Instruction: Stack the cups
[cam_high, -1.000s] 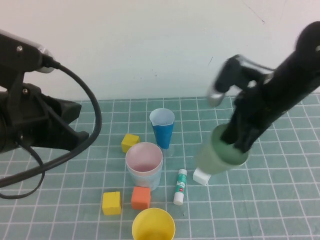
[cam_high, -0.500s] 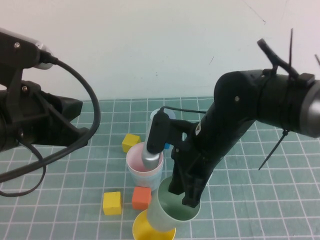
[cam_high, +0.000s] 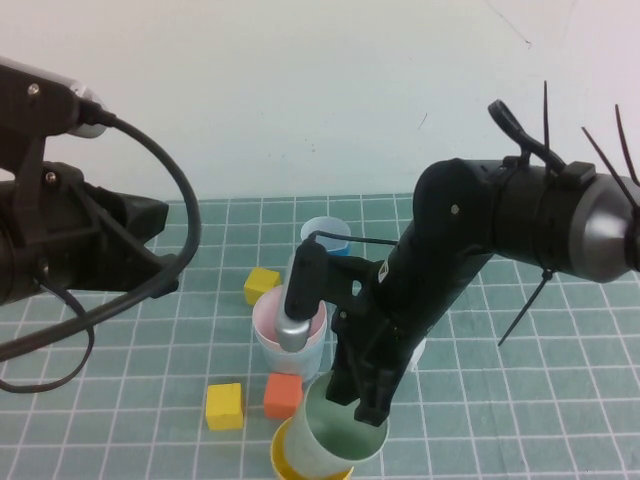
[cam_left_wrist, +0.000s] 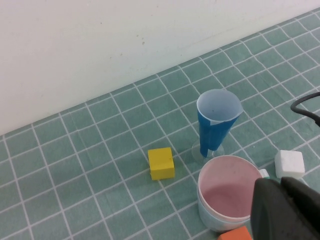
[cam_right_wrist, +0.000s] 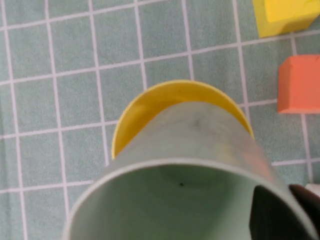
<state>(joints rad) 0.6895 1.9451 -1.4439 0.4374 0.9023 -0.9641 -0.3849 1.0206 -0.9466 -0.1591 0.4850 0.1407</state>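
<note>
Right gripper (cam_high: 368, 402), low over the worktop's (cam_high: 520, 400) near edge, has its jaws pinching the green cup's (cam_high: 335, 435) rim. Cup tilted, mouth up toward the camera, base entering the yellow cup (cam_high: 285, 462); it has dropped lower since half a second ago. Left gripper (cam_high: 120, 235) is parked at left; its jaws are shut. Pink cup (cam_high: 288, 322) stands upright mid-worktop.

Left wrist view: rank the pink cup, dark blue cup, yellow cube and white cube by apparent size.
1. Pink plastic cup, nearest the camera
2. Narrow dark blue cup
3. Yellow cube and white cube: look alike, not ranked
</note>
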